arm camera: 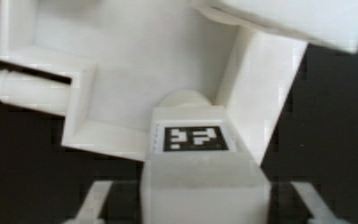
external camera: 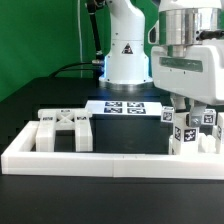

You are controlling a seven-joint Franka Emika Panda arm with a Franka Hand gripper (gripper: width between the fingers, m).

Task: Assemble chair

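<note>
So the gripper (external camera: 190,108) is down low at the exterior view's right, and its jaws look clamped on a narrow tagged piece (arm camera: 197,165). In the wrist view that piece runs straight up the middle between the fingers, tag facing the camera.

Right against it is a bigger white part (arm camera: 247,80), blocky and stepped, with a round peg (arm camera: 16,85) sticking out one side. I honestly can't tell whether the two are seated together or just touching. The exterior view only shows a cluster of tagged white bits under the hand there.

The X-braced frame (external camera: 65,130) sits well apart on the exterior view's left, just inside the long border wall (external camera: 100,158). The marker board (external camera: 125,108) lies flat on the black worktop (external camera: 30,90) behind, between the two groups.

My read: it's mid-join, mating the held piece to the bigger part. The next move probably needs careful alignment and a steady push or twist without tipping the bigger part. The frame looks like a later job.
</note>
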